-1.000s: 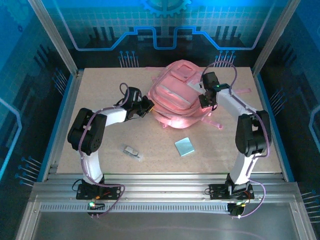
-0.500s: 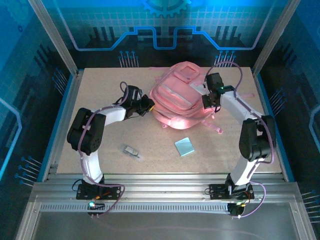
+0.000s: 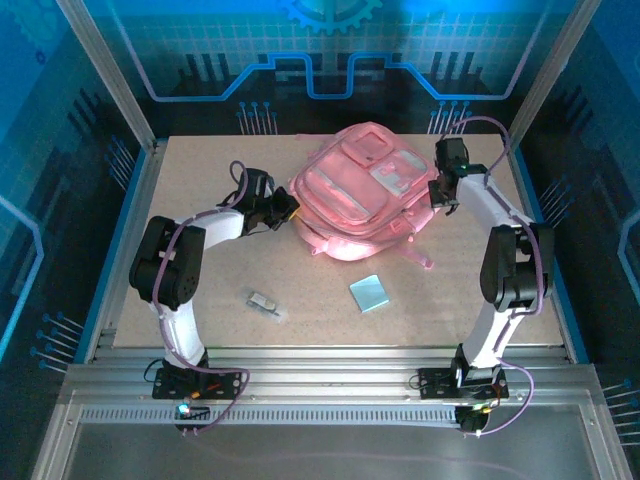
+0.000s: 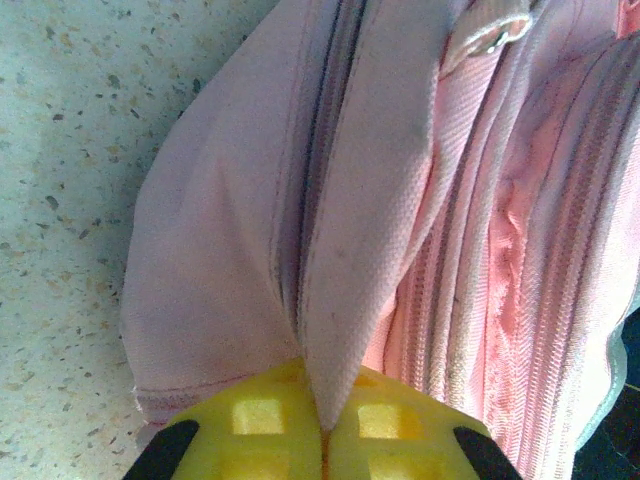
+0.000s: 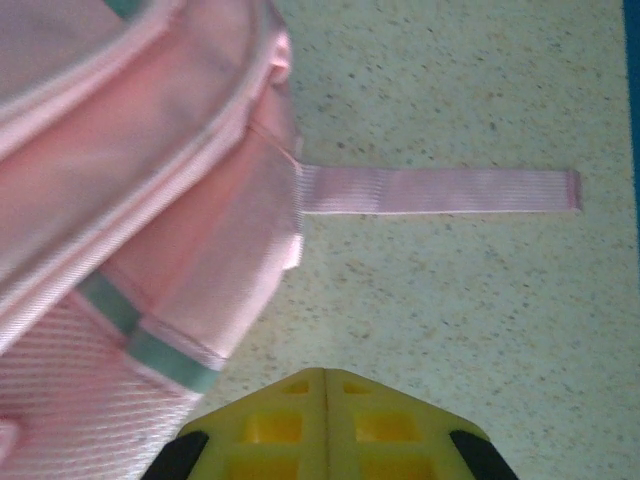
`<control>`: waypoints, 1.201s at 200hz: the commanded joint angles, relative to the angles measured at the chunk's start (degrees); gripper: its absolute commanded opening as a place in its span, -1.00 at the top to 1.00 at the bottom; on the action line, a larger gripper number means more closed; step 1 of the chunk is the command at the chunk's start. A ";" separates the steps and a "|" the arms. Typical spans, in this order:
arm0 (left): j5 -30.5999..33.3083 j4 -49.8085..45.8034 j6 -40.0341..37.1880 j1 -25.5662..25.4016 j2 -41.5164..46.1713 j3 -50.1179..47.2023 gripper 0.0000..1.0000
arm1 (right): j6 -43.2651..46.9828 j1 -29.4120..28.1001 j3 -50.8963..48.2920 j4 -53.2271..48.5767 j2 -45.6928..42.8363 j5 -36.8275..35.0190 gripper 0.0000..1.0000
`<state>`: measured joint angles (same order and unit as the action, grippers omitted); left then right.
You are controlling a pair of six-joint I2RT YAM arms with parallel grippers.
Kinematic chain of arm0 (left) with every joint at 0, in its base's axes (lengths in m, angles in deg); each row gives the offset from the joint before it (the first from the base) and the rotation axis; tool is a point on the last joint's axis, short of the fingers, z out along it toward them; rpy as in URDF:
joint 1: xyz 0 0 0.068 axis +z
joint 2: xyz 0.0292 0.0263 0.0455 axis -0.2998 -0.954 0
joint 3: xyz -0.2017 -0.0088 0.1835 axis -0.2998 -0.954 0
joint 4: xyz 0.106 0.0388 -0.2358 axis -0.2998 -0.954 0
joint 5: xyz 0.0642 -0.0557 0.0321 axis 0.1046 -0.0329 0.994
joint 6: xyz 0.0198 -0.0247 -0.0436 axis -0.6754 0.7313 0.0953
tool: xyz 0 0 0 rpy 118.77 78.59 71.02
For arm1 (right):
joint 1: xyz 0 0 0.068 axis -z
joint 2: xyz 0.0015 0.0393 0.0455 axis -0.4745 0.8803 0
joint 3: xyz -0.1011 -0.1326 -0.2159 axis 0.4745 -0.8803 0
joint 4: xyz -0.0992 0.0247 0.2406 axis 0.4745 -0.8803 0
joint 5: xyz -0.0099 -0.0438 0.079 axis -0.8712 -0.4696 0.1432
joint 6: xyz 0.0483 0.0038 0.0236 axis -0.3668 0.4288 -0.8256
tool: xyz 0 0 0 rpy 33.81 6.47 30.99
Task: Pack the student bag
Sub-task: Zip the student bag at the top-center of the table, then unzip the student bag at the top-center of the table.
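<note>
left end effector [image 4: 322,438] pinches the student bag [image 4: 350,200] fabric fold.

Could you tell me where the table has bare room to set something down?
Bare: the far left corner, bordered by the left gripper and the student bag; the near right patch between the blue square and the right arm. Crowded: back centre, with the left gripper pinching the bag and the right gripper beside it.
</note>
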<state>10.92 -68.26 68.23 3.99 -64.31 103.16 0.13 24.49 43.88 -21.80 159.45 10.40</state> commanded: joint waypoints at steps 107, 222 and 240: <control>-0.66 4.73 1.01 -4.39 2.62 1.37 1.00 | -22.56 -12.25 -7.91 9.92 -9.55 40.73 -1.00; -0.22 4.66 1.53 -5.88 2.99 1.44 1.00 | -22.81 -11.49 -10.95 15.83 -7.39 26.95 -1.00; -0.22 4.90 1.78 -5.93 3.29 1.07 1.00 | -22.51 -11.01 -8.89 15.89 -4.89 28.97 -1.00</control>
<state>11.83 -66.97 70.05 -1.28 -64.20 103.40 -23.87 12.53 31.42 -7.15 151.90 41.07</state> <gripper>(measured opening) 0.062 0.999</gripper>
